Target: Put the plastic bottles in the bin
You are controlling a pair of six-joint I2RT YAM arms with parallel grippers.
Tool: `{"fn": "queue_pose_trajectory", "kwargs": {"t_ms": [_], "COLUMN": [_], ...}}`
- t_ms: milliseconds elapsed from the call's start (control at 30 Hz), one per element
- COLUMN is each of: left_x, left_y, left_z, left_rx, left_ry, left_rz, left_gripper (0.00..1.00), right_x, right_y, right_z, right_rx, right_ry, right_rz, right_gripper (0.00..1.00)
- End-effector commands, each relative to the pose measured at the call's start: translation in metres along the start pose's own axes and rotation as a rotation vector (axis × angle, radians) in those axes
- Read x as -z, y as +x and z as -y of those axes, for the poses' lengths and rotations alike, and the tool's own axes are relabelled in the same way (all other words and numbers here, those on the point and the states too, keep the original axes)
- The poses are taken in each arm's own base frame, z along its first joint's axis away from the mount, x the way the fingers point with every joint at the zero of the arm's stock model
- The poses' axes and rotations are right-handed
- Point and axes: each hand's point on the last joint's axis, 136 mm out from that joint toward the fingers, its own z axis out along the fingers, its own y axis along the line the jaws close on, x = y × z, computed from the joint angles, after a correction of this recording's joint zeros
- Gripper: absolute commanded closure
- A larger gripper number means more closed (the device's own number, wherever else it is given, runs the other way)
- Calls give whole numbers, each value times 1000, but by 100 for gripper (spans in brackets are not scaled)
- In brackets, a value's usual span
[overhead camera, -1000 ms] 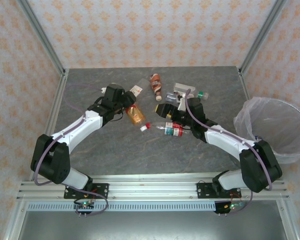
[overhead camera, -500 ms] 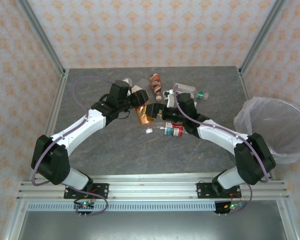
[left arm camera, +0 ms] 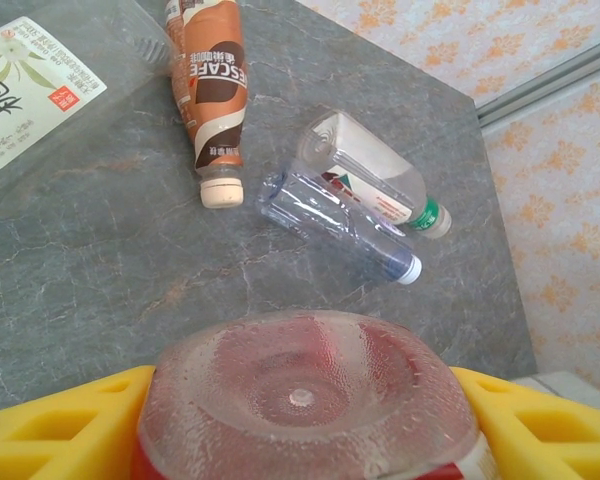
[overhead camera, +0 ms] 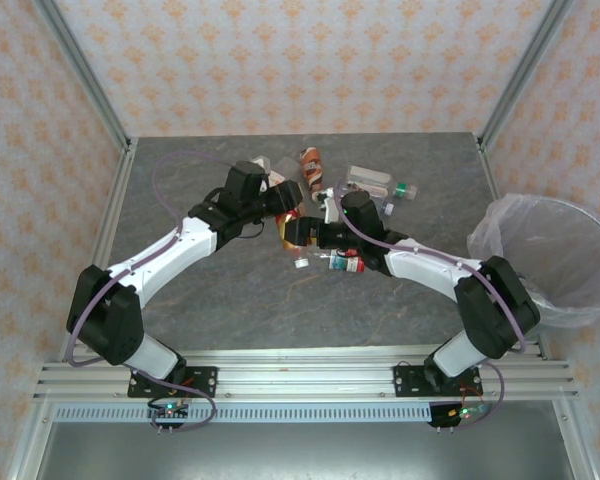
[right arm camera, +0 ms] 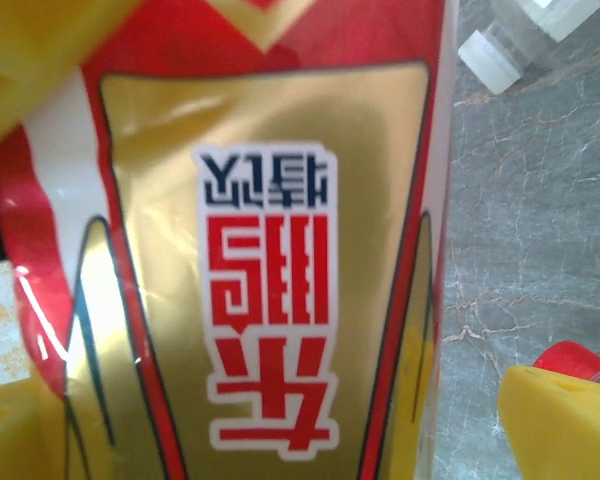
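Note:
My left gripper (overhead camera: 283,214) (left arm camera: 302,420) is shut on a red-and-gold labelled plastic bottle (overhead camera: 296,246) (left arm camera: 302,385) (right arm camera: 270,250), held off the table with its white cap down. My right gripper (overhead camera: 308,236) (right arm camera: 290,435) is open, with a finger on either side of that bottle's label and a gap at the right finger (right arm camera: 565,425). On the table lie a brown-labelled bottle (overhead camera: 311,168) (left arm camera: 212,90), a clear green-capped bottle (overhead camera: 375,182) (left arm camera: 375,180), a clear blue-capped bottle (left arm camera: 335,225), a white-labelled bottle (left arm camera: 40,80) and a red-capped bottle (overhead camera: 347,262). The bin (overhead camera: 545,255) stands at the right edge.
Metal frame posts and patterned walls close in the grey stone table (overhead camera: 210,290). The two arms cross toward each other over the table's middle. The loose bottles cluster at the back centre, and the bin's bag (overhead camera: 510,235) bulges over the table's right edge.
My left gripper has carried the red-and-gold bottle rightward to the table's middle. My right gripper has swung left and now straddles that bottle.

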Motion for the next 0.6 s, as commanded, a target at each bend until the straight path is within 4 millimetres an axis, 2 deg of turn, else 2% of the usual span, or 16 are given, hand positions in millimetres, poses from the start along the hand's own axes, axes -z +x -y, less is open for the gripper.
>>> {"fn": "queue_pose_trajectory", "kwargs": {"t_ms": [0,100,567], "left_x": [1,1,7], "left_y": [-11,-11,-11], "left_z": [20,23,30], "left_rx": [-10,-10,-13], "left_ry": [61,71,104], "left_rz": [27,26,28], "left_gripper": [32,32,32], "right_x": [0,0,5], "right_y": [-11,-11,-11], "right_z": [-22,-23,-28], "right_rx": [45,50,82], "right_ry": [-83,-84,-104], "right_rz": [17,25,35], "right_gripper": [4,14,40]}}
